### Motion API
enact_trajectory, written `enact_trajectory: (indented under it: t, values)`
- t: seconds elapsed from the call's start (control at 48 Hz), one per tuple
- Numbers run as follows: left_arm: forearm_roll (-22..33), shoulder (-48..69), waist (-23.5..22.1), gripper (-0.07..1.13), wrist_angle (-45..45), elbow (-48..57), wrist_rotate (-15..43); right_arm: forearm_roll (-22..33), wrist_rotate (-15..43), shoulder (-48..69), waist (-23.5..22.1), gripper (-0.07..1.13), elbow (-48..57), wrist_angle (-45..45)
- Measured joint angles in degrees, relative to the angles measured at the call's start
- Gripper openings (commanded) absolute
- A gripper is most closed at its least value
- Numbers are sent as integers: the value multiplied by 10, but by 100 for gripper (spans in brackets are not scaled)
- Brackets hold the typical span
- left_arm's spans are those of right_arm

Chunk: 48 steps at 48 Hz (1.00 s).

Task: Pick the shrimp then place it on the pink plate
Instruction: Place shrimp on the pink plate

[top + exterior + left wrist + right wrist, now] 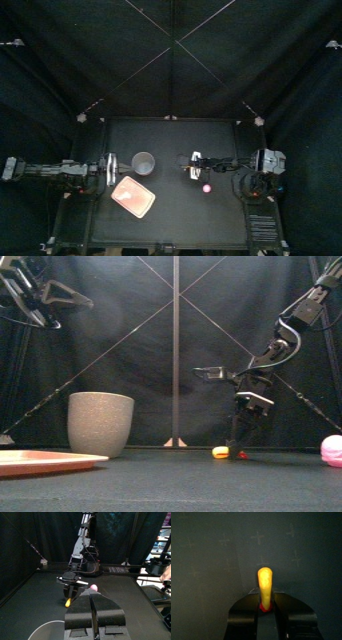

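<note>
At 9 o'clock over the table (181,225), your left gripper (93,596) hangs raised and empty, jaws pressed together, near the pink plate (134,197). Right of centre, your right gripper (239,446) reaches steeply down to the tabletop, pinching the red tail of the yellow shrimp (265,582), whose length points straight out from the jaws. From there the plate lies at about 8 o'clock.

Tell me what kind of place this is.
Likely a robot-manipulation test booth: black curtains enclose a small black table, a left arm and a right arm reach in, and the props are toys: pink tray, grey speckled cup, toy shrimp.
</note>
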State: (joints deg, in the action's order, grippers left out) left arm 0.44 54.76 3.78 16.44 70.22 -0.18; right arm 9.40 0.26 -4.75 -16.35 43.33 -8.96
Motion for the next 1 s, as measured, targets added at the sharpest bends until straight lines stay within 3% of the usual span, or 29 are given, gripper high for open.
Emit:
enact_trajectory:
  t: [0.167,0.521,0.771,1.0]
  values:
    - [6,0,1,2,0,2,0,-5,6,0,27,53,-34,0]
    - [7,0,4,2,4,3,1,-52,5,-58,180,53,-189,29]
    - [11,0,14,2,4,2,1,-118,6,-170,215,53,-306,76]
    - [15,0,26,2,4,11,0,-148,6,-254,219,53,-427,73]
